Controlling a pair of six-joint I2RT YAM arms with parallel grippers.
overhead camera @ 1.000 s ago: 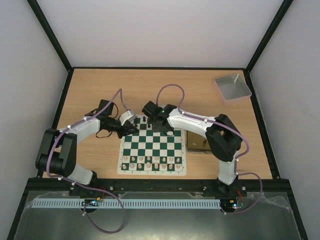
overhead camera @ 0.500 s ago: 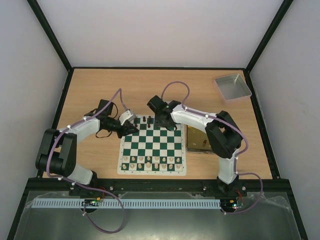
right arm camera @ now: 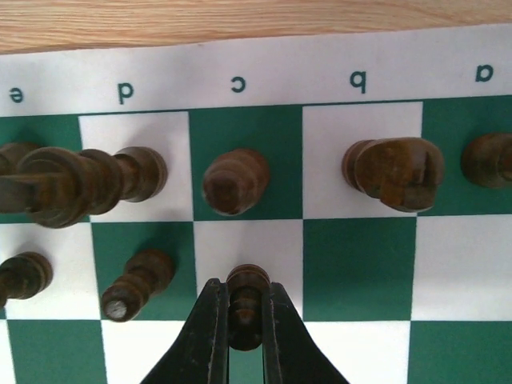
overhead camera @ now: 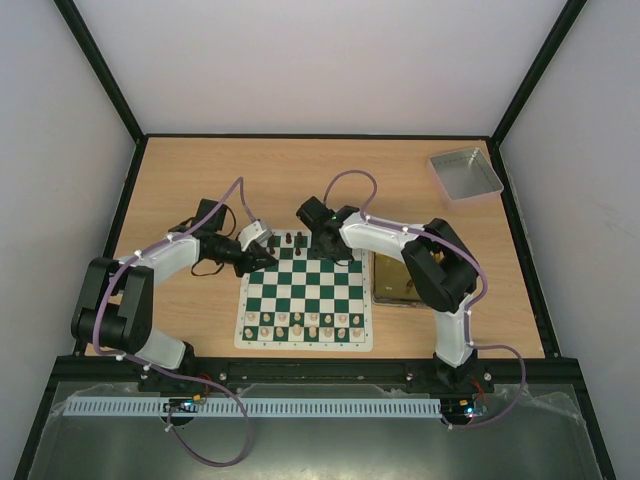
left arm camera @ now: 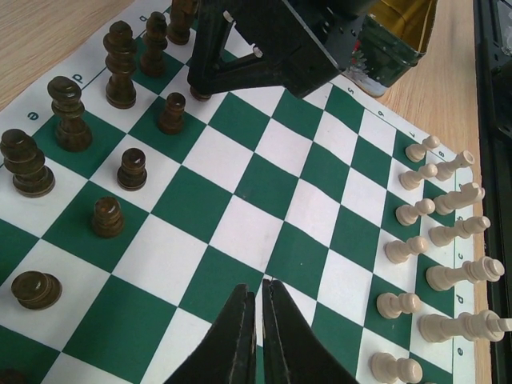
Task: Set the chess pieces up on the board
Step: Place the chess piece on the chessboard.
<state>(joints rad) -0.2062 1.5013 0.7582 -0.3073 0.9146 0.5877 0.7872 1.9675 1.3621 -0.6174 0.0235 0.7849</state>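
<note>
Jaws of my right gripper (right arm camera: 244, 302) are clamped on a dark pawn (right arm camera: 246, 278), which stands on the white square of the board (right arm camera: 358, 268) just in front of the c-file piece (right arm camera: 234, 182). To finish well, I judge I should centre it, let go gently and lift straight up (its neighbours stand close). My left gripper (left arm camera: 258, 292) hovers over the board, pinched together and holding nothing. My fingers (right arm camera: 210, 320) hide the pawn's base, so I cannot tell whether it touches the board.

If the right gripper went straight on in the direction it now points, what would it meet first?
Probably the board, just under the pawn that the right gripper holds; depth is unclear.
</note>
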